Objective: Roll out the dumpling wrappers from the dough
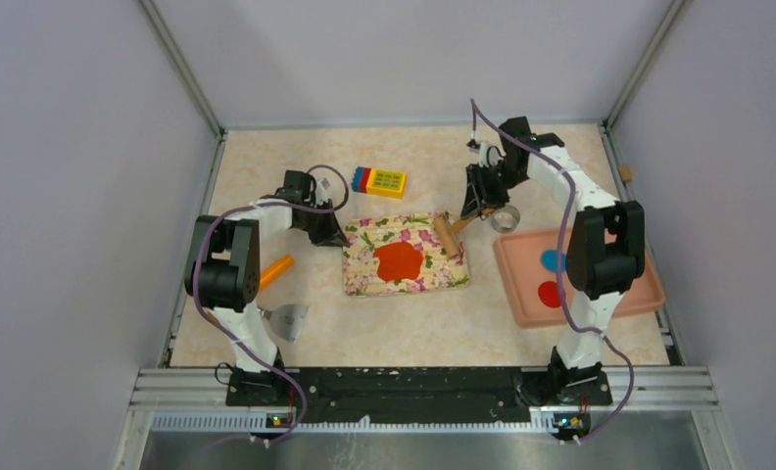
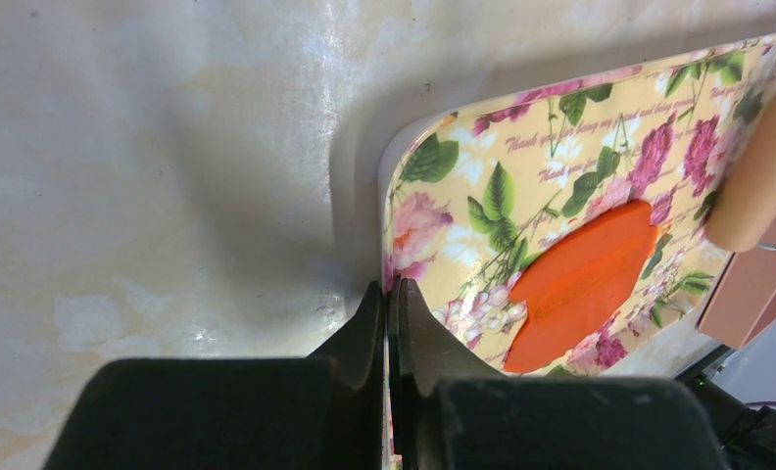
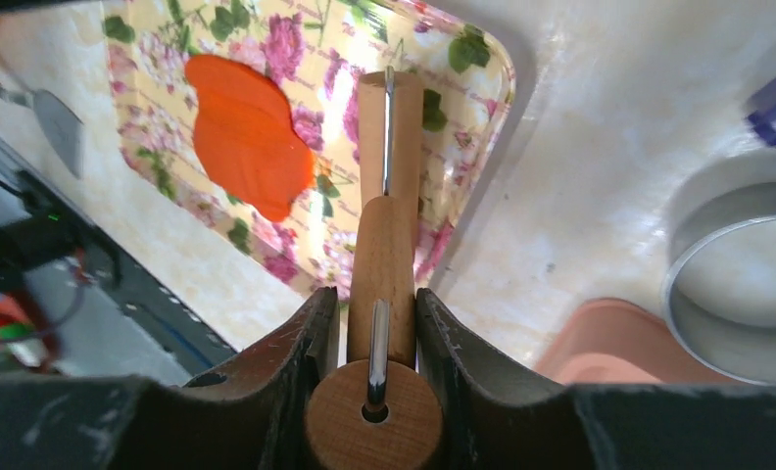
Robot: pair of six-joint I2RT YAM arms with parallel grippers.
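Nearest, both arm bases sit bolted at the worktop's (image 1: 413, 333) front edge. Just past the L base lies a metal scraper (image 1: 286, 318), and beyond it an orange carrot toy (image 1: 274, 270), well apart from the dough.

R side, a pink tray (image 1: 521, 304) holds one flat red dumpling wrapper (image 1: 550, 294) and a blue disc (image 1: 553, 260) further back. Both are partly hidden by the R arm.

Mid-worktop is a floral board (image 1: 364, 279) w/ the dough (image 1: 399, 260) flattened into an irregular red-orange patch at its ctr. Dough lies flat, touched by neither arm.

L gripper (image 2: 389, 294) is at the board's far L corner, jaws clenched w/ no visible gap. The board's rim (image 2: 382, 211) runs straight up to the line btw them, but can't tell if the rim is actually pinched.

R gripper (image 3: 377, 304) is at the board's far R corner, jaws grasping the wooden handle of the rolling pin (image 3: 384, 255). The roller end (image 1: 448, 235) is over the board, near the dough's edge but apart from it.

Just beside the R gripper, a metal ring (image 1: 505, 218) stands on the worktop near the pink tray's far corner.

Furthest back, a toy block set (image 1: 380, 181) in yellow, blue and red, clear of the board.
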